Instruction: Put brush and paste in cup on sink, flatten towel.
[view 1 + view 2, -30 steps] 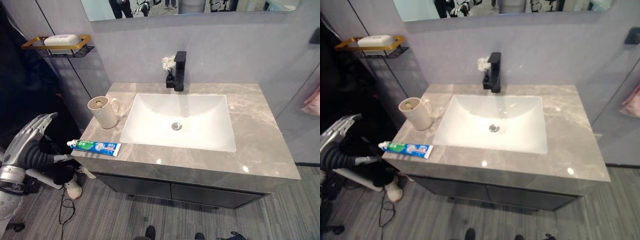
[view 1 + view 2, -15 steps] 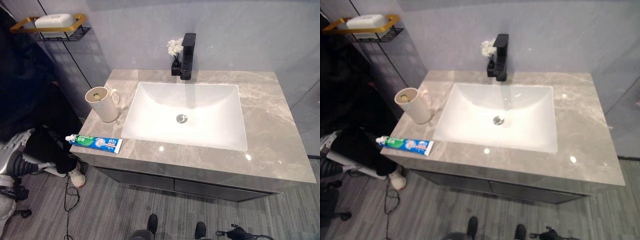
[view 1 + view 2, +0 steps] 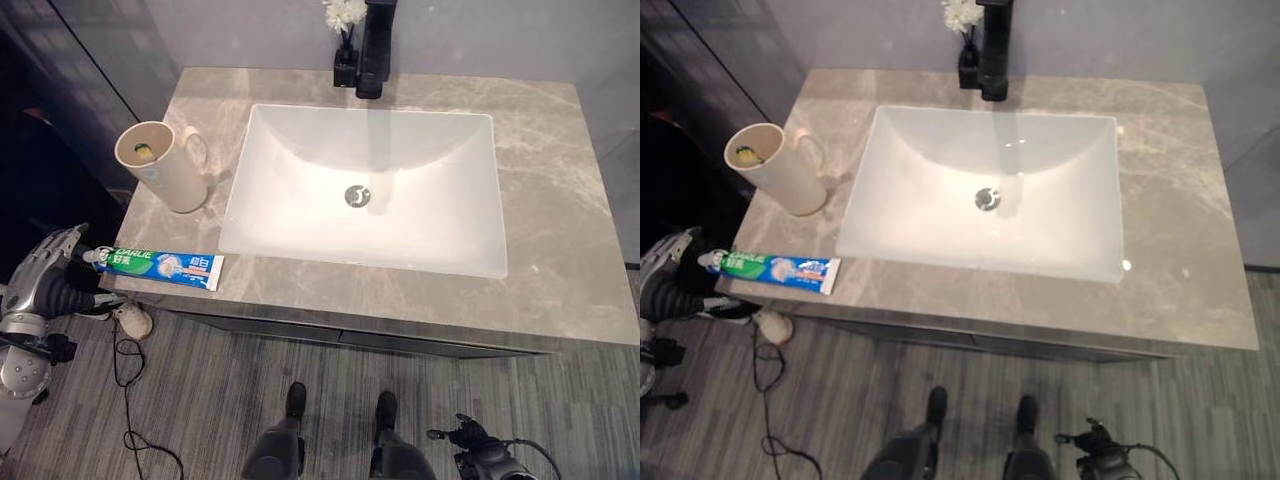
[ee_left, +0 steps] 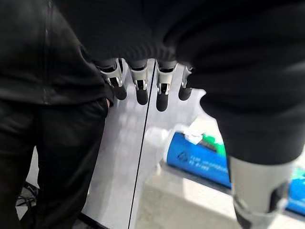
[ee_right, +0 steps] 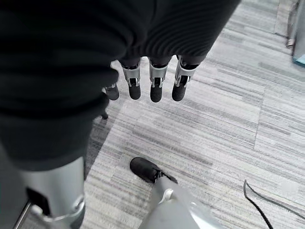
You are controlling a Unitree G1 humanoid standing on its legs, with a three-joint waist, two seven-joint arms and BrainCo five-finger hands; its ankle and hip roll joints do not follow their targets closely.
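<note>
A blue and green toothpaste tube [image 3: 160, 268] lies along the counter's front left edge, cap end pointing left. Behind it stands a cream cup [image 3: 160, 168] with a handle; something small and yellowish lies inside, too small to tell what. My left hand [image 3: 45, 268] hangs beside the counter's left end, just left of the tube's cap, its fingers [image 4: 162, 90] straight and holding nothing. The tube [image 4: 200, 160] shows past them, a little apart. My right hand [image 5: 155, 88] hangs open over the grey floor, holding nothing.
A white basin [image 3: 365, 185] is set in the grey marble counter [image 3: 560, 200], with a black tap [image 3: 376, 50] and a small white flower [image 3: 345, 14] behind it. A white shoe [image 3: 131, 319] lies on the floor by the counter. Dark clothing [image 4: 47, 105] hangs close beside my left hand.
The camera has tilted down and moved closer over the counter. My left hand has dropped from its raised pose and now sits nearer the tube's cap end.
</note>
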